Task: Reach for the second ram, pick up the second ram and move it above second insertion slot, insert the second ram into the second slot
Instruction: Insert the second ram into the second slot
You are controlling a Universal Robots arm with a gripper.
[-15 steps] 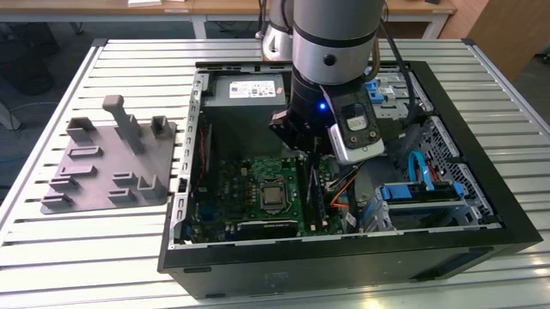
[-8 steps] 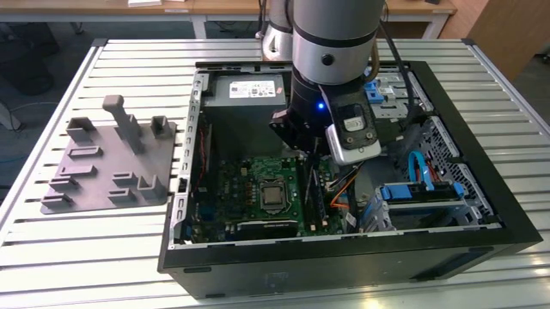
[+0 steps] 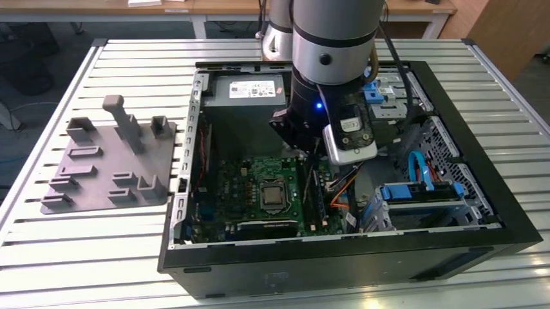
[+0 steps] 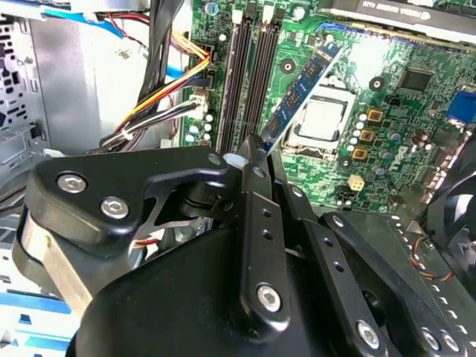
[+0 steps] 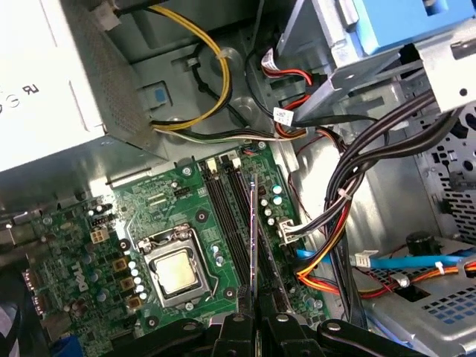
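Currently the gripper is clenched on the second ram, which is held by one end, edge-on, above the motherboard inside the open case. Seen in the first wrist view, the stick runs along the dark slots beside the processor socket; whether it is seated cannot be told. A grey fixture is noted on the table, at the exterior view's left of the case.

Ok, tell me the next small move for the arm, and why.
Probably ease straight down. The fingers are shut on the second ram, which in the first wrist view runs edge-on along the memory slots, seemingly above the board and not yet seated.
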